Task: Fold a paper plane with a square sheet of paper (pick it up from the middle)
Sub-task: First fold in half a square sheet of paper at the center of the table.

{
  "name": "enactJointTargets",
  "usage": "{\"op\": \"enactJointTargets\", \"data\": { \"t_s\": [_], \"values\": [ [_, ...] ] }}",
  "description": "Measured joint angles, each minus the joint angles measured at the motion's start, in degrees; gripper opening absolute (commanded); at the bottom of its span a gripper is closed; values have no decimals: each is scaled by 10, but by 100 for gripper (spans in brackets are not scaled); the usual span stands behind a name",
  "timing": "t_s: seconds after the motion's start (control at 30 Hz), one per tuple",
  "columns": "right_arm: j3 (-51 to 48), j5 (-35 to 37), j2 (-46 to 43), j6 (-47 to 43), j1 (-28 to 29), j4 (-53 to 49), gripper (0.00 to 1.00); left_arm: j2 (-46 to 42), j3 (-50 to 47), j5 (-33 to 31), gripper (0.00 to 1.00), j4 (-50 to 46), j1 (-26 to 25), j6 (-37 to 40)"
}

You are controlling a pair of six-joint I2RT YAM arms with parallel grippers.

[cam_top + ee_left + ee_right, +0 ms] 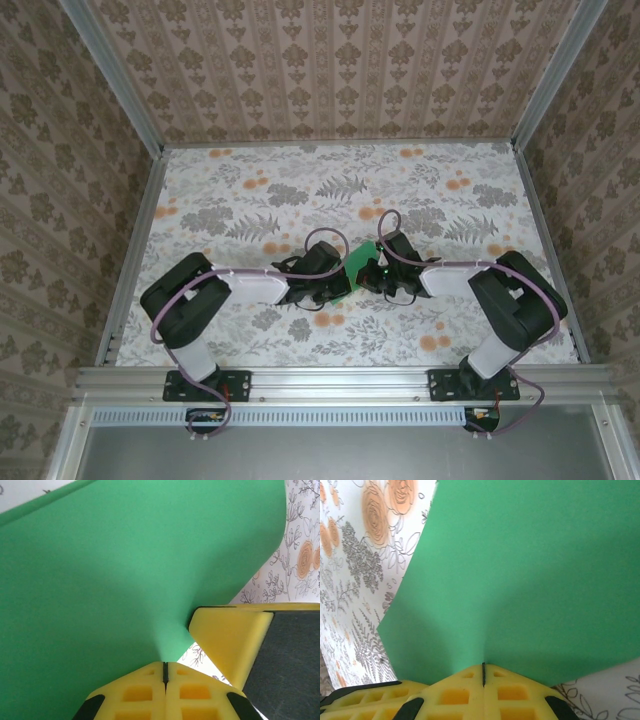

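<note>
Left claw and right claw are both pressed together, each pinching an edge of the thin bright green square sheet of paper, mid floral-print surface; no sharp creases visible, so I'd guess nearly all the folding is left.

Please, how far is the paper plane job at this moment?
Done: the left gripper and the right gripper are both shut on the square sheet of paper near the middle of the table. In hand: the sheet bows between them, with no sharp crease visible. Left: every fold; no pointed dart shape yet.
</note>
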Motion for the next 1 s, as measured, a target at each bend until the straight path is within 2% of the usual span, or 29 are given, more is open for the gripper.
{"op": "enactJointTargets", "data": {
  "t_s": [0.7,1.0],
  "values": [
    [-13,-13,8,0,-5,37,2,25,-2,15,0,38,1,-24],
    [-29,-35,8,-28,-32,63,3,24,-5,8,0,35,1,-48]
  ]
}}
